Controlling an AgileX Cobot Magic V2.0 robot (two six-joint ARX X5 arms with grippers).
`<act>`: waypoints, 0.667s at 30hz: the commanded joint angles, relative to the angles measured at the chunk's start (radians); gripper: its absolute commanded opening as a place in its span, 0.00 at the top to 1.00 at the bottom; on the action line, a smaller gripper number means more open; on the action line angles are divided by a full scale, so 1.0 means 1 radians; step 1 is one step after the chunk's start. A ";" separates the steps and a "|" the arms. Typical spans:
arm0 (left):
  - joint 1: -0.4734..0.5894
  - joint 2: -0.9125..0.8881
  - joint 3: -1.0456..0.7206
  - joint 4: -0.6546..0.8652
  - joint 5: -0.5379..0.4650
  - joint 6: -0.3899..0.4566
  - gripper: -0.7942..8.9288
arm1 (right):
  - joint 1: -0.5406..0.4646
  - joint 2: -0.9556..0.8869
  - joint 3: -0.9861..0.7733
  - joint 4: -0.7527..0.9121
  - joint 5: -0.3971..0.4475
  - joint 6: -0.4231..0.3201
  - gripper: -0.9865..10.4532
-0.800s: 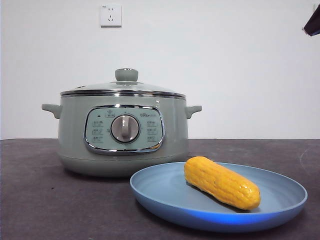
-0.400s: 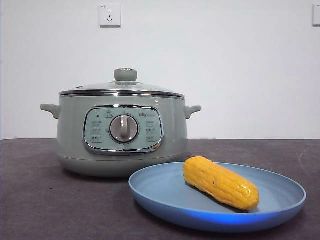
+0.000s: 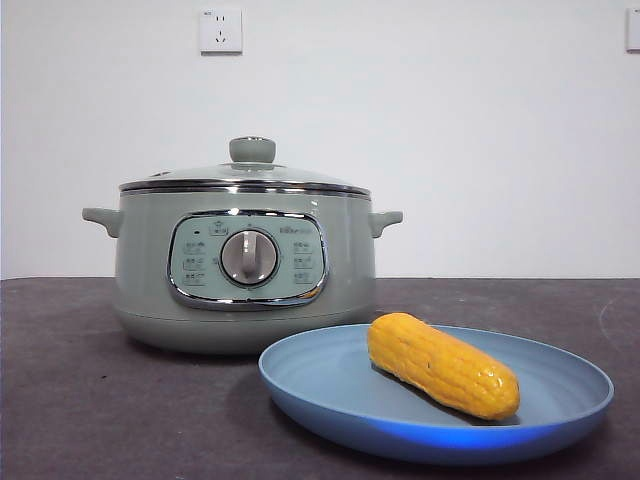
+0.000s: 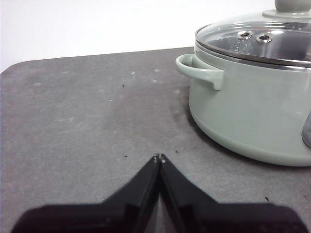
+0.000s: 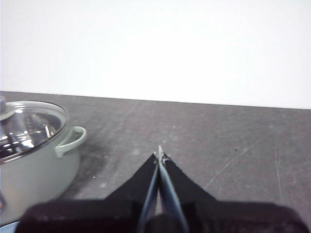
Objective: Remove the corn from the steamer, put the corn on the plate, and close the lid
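Note:
The yellow-orange corn [image 3: 443, 364] lies slanted on the light-blue plate [image 3: 330, 385] at the front right of the table. Behind and to the left stands the sage-green steamer [image 3: 245, 270], with the glass lid [image 3: 245, 177] sitting flat on its rim. In the left wrist view my left gripper [image 4: 159, 157] is shut and empty over bare table, off to one side of the steamer [image 4: 248, 102] and its lid [image 4: 257, 41]. My right gripper [image 5: 159, 154] is shut and empty too, away from the steamer [image 5: 34, 155] on its other side.
The dark grey tabletop [image 3: 90, 400] runs back to a white wall with a socket [image 3: 221, 30]. Neither arm shows in the front view.
The black arm tip at the top right corner of the front view has gone out of view. Corn, plate, steamer and lid have not moved.

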 commanded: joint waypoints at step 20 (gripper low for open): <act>0.003 -0.003 -0.014 0.005 -0.002 -0.006 0.92 | -0.036 -0.169 -0.391 0.119 0.032 0.000 0.91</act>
